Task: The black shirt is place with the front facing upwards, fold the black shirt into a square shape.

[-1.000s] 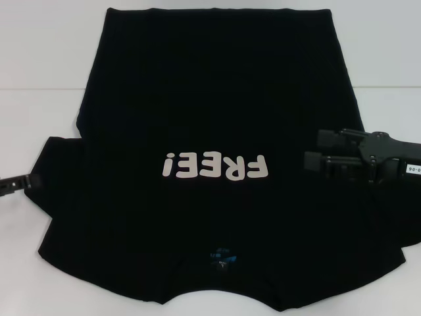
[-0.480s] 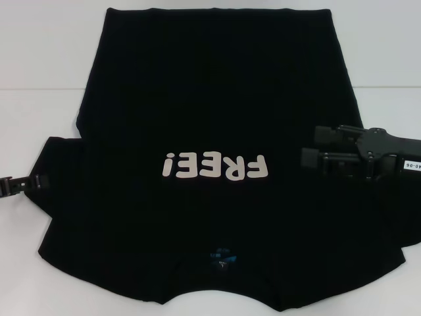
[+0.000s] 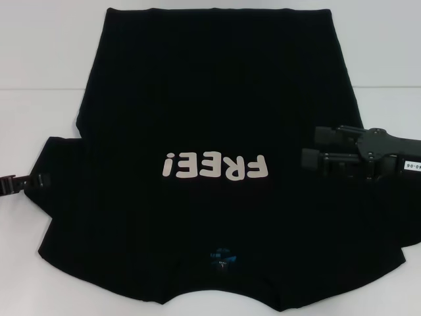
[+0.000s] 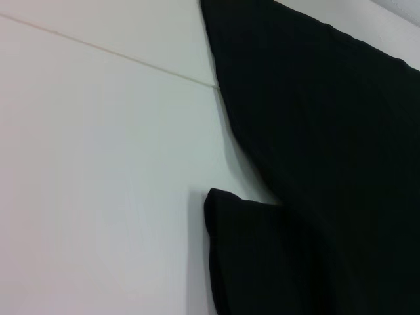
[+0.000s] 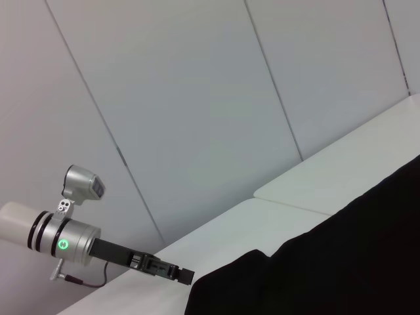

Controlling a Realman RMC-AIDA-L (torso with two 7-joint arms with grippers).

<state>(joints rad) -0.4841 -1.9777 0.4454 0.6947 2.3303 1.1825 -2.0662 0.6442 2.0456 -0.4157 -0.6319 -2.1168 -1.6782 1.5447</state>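
So the black shirt [image 3: 217,131] is spread flat on the white table [image 3: 39,59], front up, with the cream "FREE!" lettering [image 3: 216,166] showing and the blue neck label [image 3: 222,259] on the near side. The left claw [image 3: 34,180] sits low at the tip of the left sleeve; it's open, not pinching the cloth. The right claw [image 3: 310,150] hangs over the right side of the shirt, fingers pointing left with a wide gap, nothing in them.

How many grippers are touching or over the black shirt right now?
2: the left gripper at the black shirt's left sleeve edge, the right gripper above its right side.
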